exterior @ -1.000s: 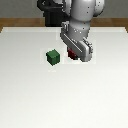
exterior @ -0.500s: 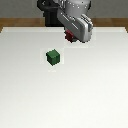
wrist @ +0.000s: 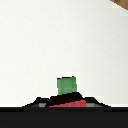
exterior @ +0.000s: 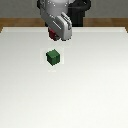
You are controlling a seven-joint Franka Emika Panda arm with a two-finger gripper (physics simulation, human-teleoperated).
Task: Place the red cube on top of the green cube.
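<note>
You can see the red cube (exterior: 53,35) has risen off the surface (exterior: 90,90) since a second ago: then it sat low beside the green cube, half a second ago it was already lifted, and now it hangs a little higher and farther to the left of the exterior view, mostly hidden behind the arm's grey housing so that only a dark red sliver shows. The green cube (exterior: 53,57) has not moved across those frames; it rests flat on the white surface, alone, with a faint shadow under it.

The red cube sits in the end effector (exterior: 55,36), whose fingers are closed narrowly on it. In the wrist view you see the red cube (wrist: 72,104) as a flat red band right at the end effector (wrist: 70,103), between dark finger shapes, and the green cube (wrist: 66,84) showing just beyond it, apart from it and not touching. In the exterior view the green cube lies below the held cube, down on the surface and nearer the camera, nearly in line with it and only slightly toward the exterior view's left.

The arm (exterior: 59,20) comes down from the far edge of the surface, its wrist tilted so the grey housing slopes toward the exterior view's right, with the end effector pointing down, clear of the surface.
</note>
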